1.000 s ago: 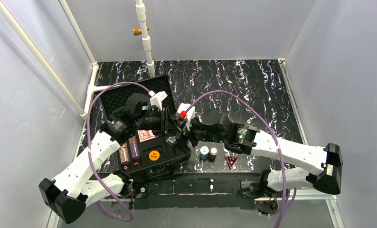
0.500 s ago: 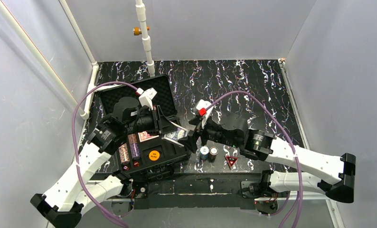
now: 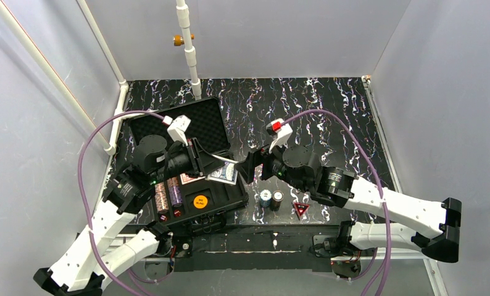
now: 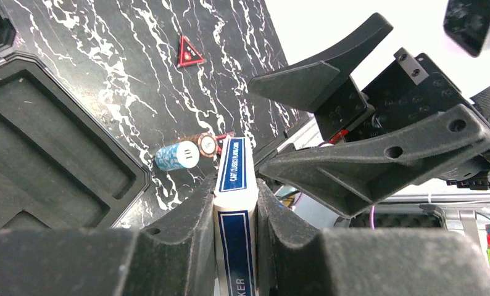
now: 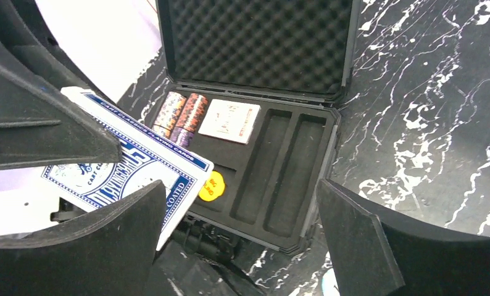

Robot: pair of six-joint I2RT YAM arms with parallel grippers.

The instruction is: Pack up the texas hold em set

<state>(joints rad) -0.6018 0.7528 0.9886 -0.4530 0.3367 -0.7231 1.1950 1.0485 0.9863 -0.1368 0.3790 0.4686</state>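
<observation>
Marbled table (image 3: pixel 329 111), left claw (image 4: pixel 235 185) pinching blue deck (image 4: pixel 234 161), right claw (image 5: pixel 241 185) wide

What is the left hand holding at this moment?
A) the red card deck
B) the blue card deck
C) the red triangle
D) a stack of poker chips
B: in the left wrist view, the left hand is shut on the blue card deck, gripping the blue and white box from both sides.

top: high over near side, looking down | wrists: close, along own jaws | all share: case (image 3: pixel 210 123)
</observation>
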